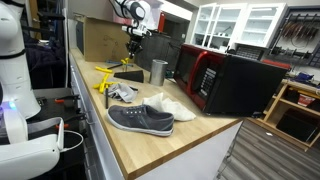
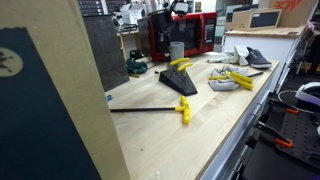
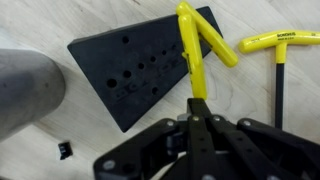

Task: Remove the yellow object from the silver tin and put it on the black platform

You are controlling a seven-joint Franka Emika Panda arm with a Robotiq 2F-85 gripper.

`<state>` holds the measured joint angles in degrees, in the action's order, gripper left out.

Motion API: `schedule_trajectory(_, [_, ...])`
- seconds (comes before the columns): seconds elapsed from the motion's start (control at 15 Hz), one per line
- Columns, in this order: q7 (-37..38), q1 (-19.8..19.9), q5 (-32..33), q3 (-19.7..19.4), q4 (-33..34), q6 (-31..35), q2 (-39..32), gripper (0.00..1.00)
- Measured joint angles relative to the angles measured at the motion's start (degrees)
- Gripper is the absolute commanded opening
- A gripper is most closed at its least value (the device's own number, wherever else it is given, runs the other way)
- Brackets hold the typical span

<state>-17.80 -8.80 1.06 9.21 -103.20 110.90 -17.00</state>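
Light wood counter (image 3: 100, 15) under everything. Black platform (image 3: 130, 75), drilled with holes, lies just ahead of the jaws and to their left, with the silver tin (image 3: 25, 90) further left beside it. Yellow T-handle driver (image 3: 280, 42) lies on the counter right of the jaws. Jaws pressed together, empty, above two yellow T-handle keys (image 3: 190, 50), which reach ahead over the platform's right edge.

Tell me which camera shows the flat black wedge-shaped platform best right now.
The wrist view: the flat black wedge-shaped platform sits large, seen from above, holes visible, with two yellow T-handle keys over its edge. Both exterior views show the platform only small and oblique.
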Motion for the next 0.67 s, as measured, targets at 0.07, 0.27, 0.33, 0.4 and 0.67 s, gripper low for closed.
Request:
schedule_trajectory(0.07, [0.1,0.2,0.1,-0.1,-0.7,-0.5,0.8,0.0])
schedule_trajectory(0.27, [0.1,1.1,0.1,-0.4,-3.1,-1.1,3.8,0.0])
schedule_trajectory(0.33, [0.1,1.2,0.1,-0.4,-3.6,-1.1,4.5,0.0])
schedule_trajectory(0.4, [0.1,1.3,0.1,-0.4,-3.7,-1.1,4.9,0.0])
schedule_trajectory(0.67, [0.1,1.7,0.2,-0.8,-3.6,-1.1,6.6,0.0])
